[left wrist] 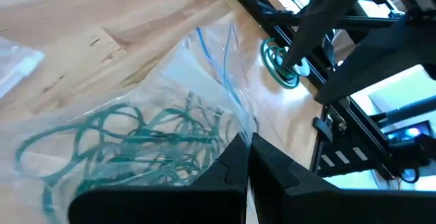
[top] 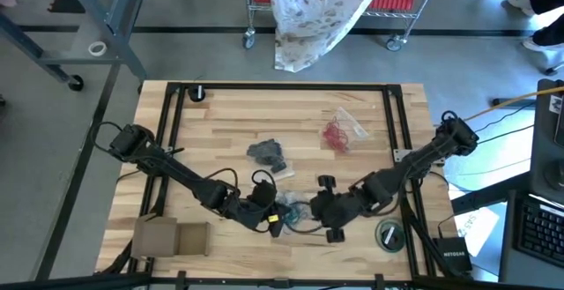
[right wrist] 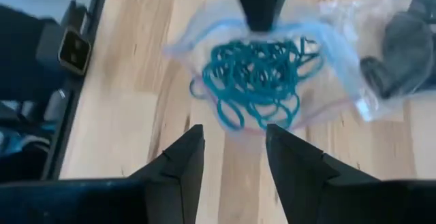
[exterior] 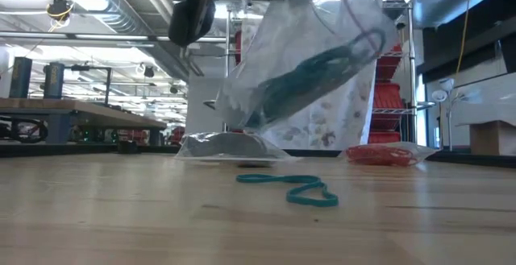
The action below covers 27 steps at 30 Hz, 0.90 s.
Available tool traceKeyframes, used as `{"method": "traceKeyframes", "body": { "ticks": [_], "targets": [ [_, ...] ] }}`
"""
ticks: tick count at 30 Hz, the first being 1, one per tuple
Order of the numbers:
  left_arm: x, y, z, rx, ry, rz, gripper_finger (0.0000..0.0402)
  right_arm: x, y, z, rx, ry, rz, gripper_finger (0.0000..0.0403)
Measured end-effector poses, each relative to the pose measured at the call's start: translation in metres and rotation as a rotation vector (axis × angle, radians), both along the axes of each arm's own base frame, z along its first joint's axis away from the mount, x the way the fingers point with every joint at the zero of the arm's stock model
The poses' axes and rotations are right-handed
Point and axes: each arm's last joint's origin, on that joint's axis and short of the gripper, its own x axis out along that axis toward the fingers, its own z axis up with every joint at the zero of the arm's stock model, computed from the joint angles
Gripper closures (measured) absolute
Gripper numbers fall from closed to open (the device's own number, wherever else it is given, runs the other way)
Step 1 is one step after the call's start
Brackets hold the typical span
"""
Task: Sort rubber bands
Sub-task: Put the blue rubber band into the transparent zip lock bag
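Wooden desk (top: 220, 131) in a workshop, we log left tool (left wrist: 248, 157) pinched closed on a clear bag (right wrist: 204, 47) of teal bands (right wrist: 259, 74) held above the front edge, right tool (right wrist: 231, 156) part open and empty just beside it, two loose teal bands (exterior: 290, 187) on the desk beneath, red bands (top: 336, 135) bagged farther back, dark bands (top: 267, 154) bagged mid-desk.

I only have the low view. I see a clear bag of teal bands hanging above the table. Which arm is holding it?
Observer: The left tool is shut on the bag, pinching its edge.
Operator: Where is the other arm?
Observer: The right tool is open, facing the bag from the opposite side and apart from it.
Operator: What's in the flat bag lying behind?
Observer: That second bag, mid-table, holds dark bands.
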Motion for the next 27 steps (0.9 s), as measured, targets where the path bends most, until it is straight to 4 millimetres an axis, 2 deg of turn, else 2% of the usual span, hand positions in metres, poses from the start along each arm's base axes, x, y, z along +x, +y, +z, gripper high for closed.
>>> {"method": "traceKeyframes", "body": {
  "ticks": [5, 8, 14, 19, 27],
  "targets": [
    [0.000, 0.000, 0.000, 0.001, 0.005, -0.004, 0.0401, -0.008, 0.010, -0.011, -0.046, 0.016, -0.007, 0.0251],
    [-0.006, 0.000, -0.003, 0.022, 0.069, -0.028, 0.0401, -0.014, 0.012, -0.020, -0.077, 0.018, -0.035, 0.0251],
    [-0.042, 0.013, 0.025, 0.067, 0.226, -0.034, 0.0401, -0.020, 0.009, -0.042, -0.074, 0.039, -0.091, 0.0251],
    [-0.058, 0.019, 0.029, 0.100, 0.313, -0.022, 0.0401, -0.017, 0.010, -0.057, -0.030, -0.063, -0.100, 0.0251],
    [-0.051, 0.010, 0.001, 0.118, 0.390, -0.013, 0.0402, -0.012, 0.004, -0.078, 0.033, -0.210, -0.137, 0.0251]
  ]
}}
